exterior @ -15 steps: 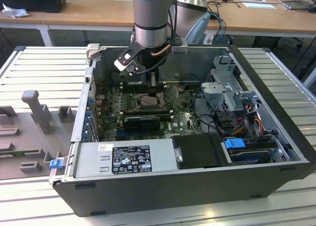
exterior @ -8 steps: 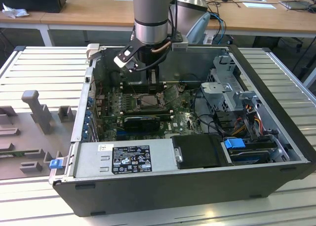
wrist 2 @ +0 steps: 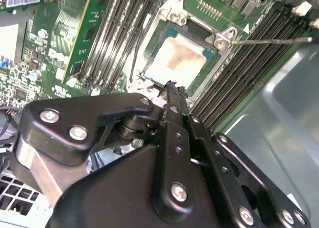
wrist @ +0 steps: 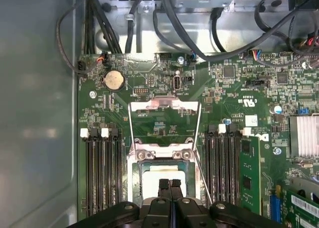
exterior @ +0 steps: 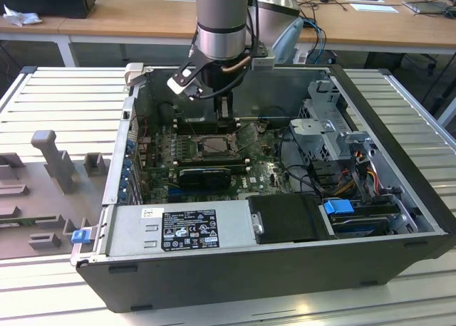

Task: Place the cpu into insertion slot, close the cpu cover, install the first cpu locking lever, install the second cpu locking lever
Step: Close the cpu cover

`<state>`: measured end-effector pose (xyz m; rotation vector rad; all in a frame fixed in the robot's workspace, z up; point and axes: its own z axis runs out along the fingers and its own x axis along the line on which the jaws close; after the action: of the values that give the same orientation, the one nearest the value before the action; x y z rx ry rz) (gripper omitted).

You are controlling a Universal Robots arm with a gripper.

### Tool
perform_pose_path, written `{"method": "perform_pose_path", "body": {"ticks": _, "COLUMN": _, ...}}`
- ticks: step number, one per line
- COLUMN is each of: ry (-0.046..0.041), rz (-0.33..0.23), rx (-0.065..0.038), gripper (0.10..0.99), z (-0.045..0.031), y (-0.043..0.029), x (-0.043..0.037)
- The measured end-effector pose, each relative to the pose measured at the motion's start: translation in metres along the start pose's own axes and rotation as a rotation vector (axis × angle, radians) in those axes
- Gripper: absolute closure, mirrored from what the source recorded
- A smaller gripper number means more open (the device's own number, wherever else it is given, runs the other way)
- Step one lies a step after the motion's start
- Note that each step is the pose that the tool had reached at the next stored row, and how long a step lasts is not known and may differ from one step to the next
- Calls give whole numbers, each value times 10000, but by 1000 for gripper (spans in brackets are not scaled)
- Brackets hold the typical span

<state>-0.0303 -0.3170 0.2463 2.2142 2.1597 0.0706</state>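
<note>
The cpu (wrist 2: 175, 62), a pale square chip with a brownish smear on top, lies flat in the insertion slot (wrist: 137, 174) on the green motherboard. The slot (exterior: 214, 145) sits in the middle of the open computer case. The cpu cover (wrist: 164, 105), a thin grey metal frame, is swung open past the slot's hinge, and the board shows through its opening. Thin wire levers (wrist: 200, 133) run along its sides, and one lever (wrist 2: 271, 40) sticks out sideways. My gripper (wrist: 170, 184) hangs just over the chip's near edge. It is shut, and nothing shows between its black fingers (wrist 2: 172, 96).
Long black memory slots (wrist: 102, 173) flank the socket on both sides. Black cables (wrist: 189, 34) hang over the board's far edge. The case wall (wrist 2: 279, 118) stands close by. A power supply (exterior: 185, 230) and a drive cage (exterior: 328, 137) crowd the case.
</note>
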Motion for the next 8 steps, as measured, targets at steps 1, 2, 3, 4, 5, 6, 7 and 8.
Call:
{"method": "perform_pose_path", "body": {"ticks": 1, "ry": 2, "rz": 0, "rx": -1, "gripper": 980, "z": -20, "y": 1, "x": 0}}
{"method": "perform_pose_path", "body": {"ticks": 2, "ry": 2, "rz": 1, "rx": -1, "gripper": 980, "z": -35, "y": 2, "x": 0}}
{"method": "perform_pose_path", "body": {"ticks": 3, "ry": 2, "rz": 1, "rx": -1, "gripper": 980, "z": -49, "y": 3, "x": 0}}
{"method": "perform_pose_path", "body": {"ticks": 4, "ry": 1, "rz": 0, "rx": -1, "gripper": 980, "z": -64, "y": 4, "x": 0}}
{"method": "perform_pose_path", "body": {"ticks": 5, "ry": 3, "rz": 0, "rx": -1, "gripper": 980, "z": -68, "y": 5, "x": 0}}
{"method": "perform_pose_path", "body": {"ticks": 6, "ry": 5, "rz": 0, "rx": -3, "gripper": 980, "z": -69, "y": 5, "x": 1}}
{"method": "perform_pose_path", "body": {"ticks": 7, "ry": 5, "rz": 0, "rx": -3, "gripper": 980, "z": -70, "y": 7, "x": 1}}
{"method": "perform_pose_path", "body": {"ticks": 8, "ry": 3, "rz": -2, "rx": -1, "gripper": 980, "z": -71, "y": 10, "x": 1}}
